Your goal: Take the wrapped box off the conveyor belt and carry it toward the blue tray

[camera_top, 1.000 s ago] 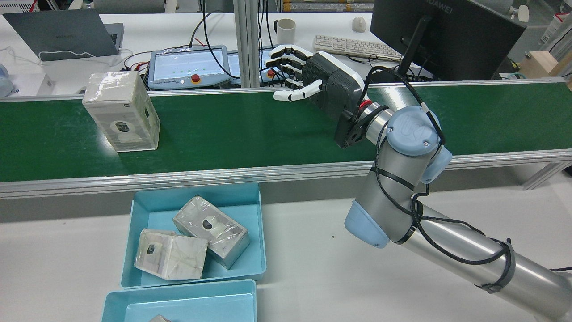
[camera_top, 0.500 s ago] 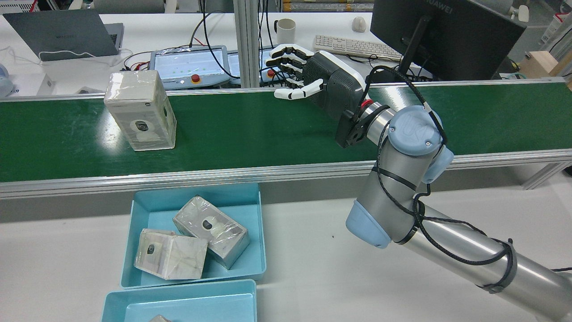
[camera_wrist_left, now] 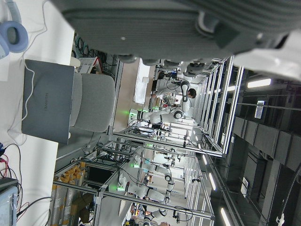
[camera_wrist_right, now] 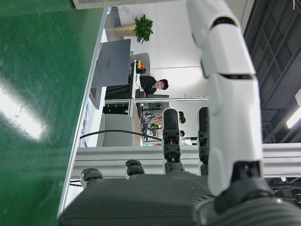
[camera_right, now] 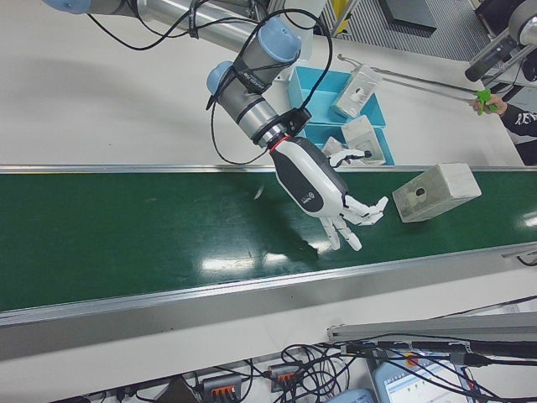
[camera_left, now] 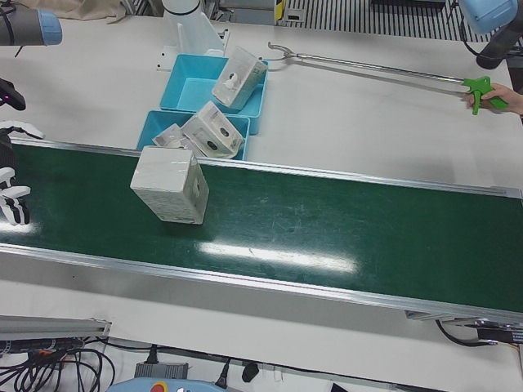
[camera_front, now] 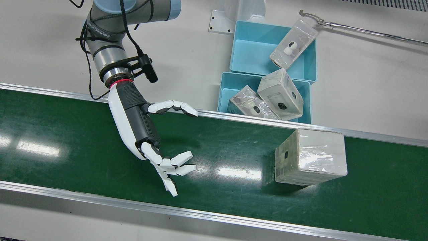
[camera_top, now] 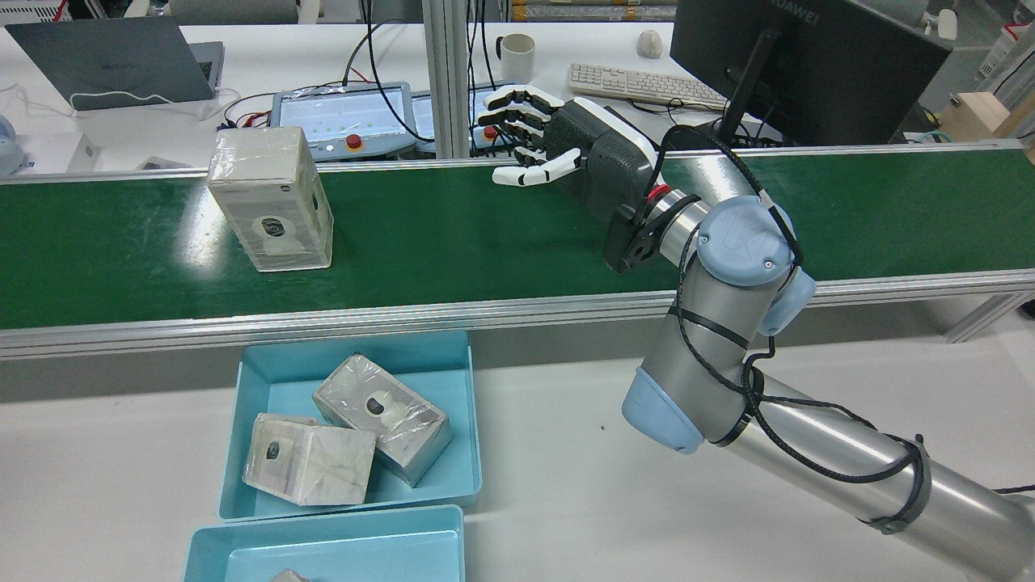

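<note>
The wrapped box (camera_top: pixel 271 198) stands upright on the green conveyor belt (camera_top: pixel 453 234), left of centre in the rear view. It also shows in the front view (camera_front: pixel 311 157), the left-front view (camera_left: pixel 170 184) and the right-front view (camera_right: pixel 436 191). My right hand (camera_top: pixel 558 149) is open and empty, held over the belt well to the box's right with its palm turned toward the box; it also shows in the front view (camera_front: pixel 157 144) and the right-front view (camera_right: pixel 331 197). The blue tray (camera_top: pixel 283 396) lies on the table before the belt and holds two wrapped boxes. My left hand shows only as a dark palm edge (camera_wrist_left: pixel 188 23) in its own view.
A second blue tray (camera_top: pixel 323 533) sits in front of the first, with a box leaning in it (camera_front: pixel 293 45). A person holds a long grabber rod (camera_left: pixel 368 65) with a green handle (camera_left: pixel 478 86) over the table. Beyond the belt are a monitor (camera_top: pixel 808 56), a keyboard (camera_top: pixel 639 81) and a laptop (camera_top: pixel 113 61).
The wrapped box has travelled to the right along the belt, closer to my right hand. The right hand has stayed open and has shifted only slightly.
</note>
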{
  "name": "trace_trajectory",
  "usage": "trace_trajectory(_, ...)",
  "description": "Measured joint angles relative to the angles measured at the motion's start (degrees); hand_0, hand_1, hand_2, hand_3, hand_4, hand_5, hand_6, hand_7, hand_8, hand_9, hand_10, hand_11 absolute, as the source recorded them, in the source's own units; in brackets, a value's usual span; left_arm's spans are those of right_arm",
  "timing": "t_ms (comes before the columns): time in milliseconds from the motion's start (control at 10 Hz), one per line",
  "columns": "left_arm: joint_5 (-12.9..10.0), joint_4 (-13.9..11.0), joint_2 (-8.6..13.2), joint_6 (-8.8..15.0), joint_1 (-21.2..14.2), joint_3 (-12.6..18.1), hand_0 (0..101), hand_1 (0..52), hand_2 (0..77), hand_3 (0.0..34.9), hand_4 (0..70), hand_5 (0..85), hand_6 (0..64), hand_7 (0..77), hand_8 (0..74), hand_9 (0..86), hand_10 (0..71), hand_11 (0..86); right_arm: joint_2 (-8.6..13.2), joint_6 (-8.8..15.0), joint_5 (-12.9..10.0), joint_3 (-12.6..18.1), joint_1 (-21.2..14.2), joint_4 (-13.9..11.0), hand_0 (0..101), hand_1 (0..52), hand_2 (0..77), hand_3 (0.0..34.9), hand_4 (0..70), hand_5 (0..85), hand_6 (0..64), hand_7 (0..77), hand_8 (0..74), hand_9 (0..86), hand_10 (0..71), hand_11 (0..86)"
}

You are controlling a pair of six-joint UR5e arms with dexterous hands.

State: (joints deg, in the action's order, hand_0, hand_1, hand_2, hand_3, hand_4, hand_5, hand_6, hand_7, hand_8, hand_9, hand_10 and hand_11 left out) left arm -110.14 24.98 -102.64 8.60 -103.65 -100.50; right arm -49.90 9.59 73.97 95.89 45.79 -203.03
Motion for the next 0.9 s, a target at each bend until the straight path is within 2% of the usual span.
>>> trace_trajectory(100, 0.0, 0.0, 0.0, 0.0, 0.0, 0.0, 0, 0.0, 0.5, 0.0, 0.0, 1.1, 0.0, 0.0, 0.0, 0.0, 0.5, 0.0, 0.0, 0.2, 0.0, -0.4, -0.2, 0.0, 52, 21.3, 27.8, 22.5, 15.3, 38.7, 7.1, 30.5, 1.1, 7.6, 0.0, 1.6)
trace_trajectory(200, 0.0, 0.0, 0.0, 0.0, 0.0, 0.0, 0, 0.0, 0.5, 0.0, 0.0, 1.1, 0.0, 0.0, 0.0, 0.0, 0.0, 0.0, 0.1, 0.5, 0.0, -0.8, -0.3, 0.0, 48, 9.8, 14.7, 24.2, 13.6, 37.6, 7.1, 30.5, 0.0, 6.5, 0.0, 1.6)
trace_trajectory(300, 0.0, 0.0, 0.0, 0.0, 0.0, 0.0, 0, 0.0, 0.5, 0.0, 0.0, 1.1, 0.0, 0.0, 0.0, 0.0, 0.5, 0.0, 0.3, 0.6, -0.1, -1.1, -0.4, 0.0, 44, 7.6, 13.1, 25.2, 14.2, 37.1, 6.5, 26.2, 0.0, 6.0, 0.0, 1.6)
trace_trajectory(400, 0.0, 0.0, 0.0, 0.0, 0.0, 0.0, 0, 0.0, 0.5, 0.0, 0.0, 1.1, 0.0, 0.0, 0.0, 0.0, 0.5, 0.0, 0.5, 0.6, -0.1, -1.2, -0.5, 0.0, 44, 8.2, 13.1, 25.6, 13.6, 37.1, 4.9, 27.8, 0.0, 5.4, 0.0, 1.6)
trace_trajectory(500, 0.0, 0.0, 0.0, 0.0, 0.0, 0.0, 0, 0.0, 0.5, 0.0, 0.0, 1.1, 0.0, 0.5, 0.0, 0.0, 0.5, 0.0, 0.5, 0.7, -0.1, -1.3, -0.5, 0.0, 46, 12.0, 12.0, 25.6, 15.3, 37.6, 7.1, 28.9, 0.0, 5.4, 0.0, 1.6)
trace_trajectory(600, 0.0, 0.0, 0.0, 0.0, 0.0, 0.0, 0, 0.0, 0.5, 0.0, 0.0, 1.1, 0.0, 0.0, 0.0, 0.0, 0.0, 0.0, 0.6, 0.7, -0.1, -1.3, -0.5, 0.0, 46, 12.0, 12.0, 25.6, 15.3, 37.6, 7.1, 28.9, 0.0, 5.4, 0.0, 1.6)
trace_trajectory(700, 0.0, 0.0, 0.0, 0.0, 0.0, 0.0, 0, 0.0, 0.5, 0.0, 0.0, 1.1, 0.0, 0.0, 0.0, 0.0, 0.0, 0.0, 0.8, 0.7, -0.1, -1.3, -0.5, 0.0, 49, 16.4, 12.5, 25.5, 14.7, 37.6, 6.5, 28.9, 0.0, 6.5, 0.0, 1.1)
trace_trajectory(900, 0.0, 0.0, 0.0, 0.0, 0.0, 0.0, 0, 0.0, 0.5, 0.0, 0.0, 1.1, 0.0, 0.0, 0.0, 0.0, 0.5, 0.0, 1.1, 0.7, -0.1, -1.9, -0.6, 0.1, 49, 15.3, 15.8, 25.6, 13.6, 36.5, 6.5, 29.5, 0.0, 6.5, 0.0, 1.6)
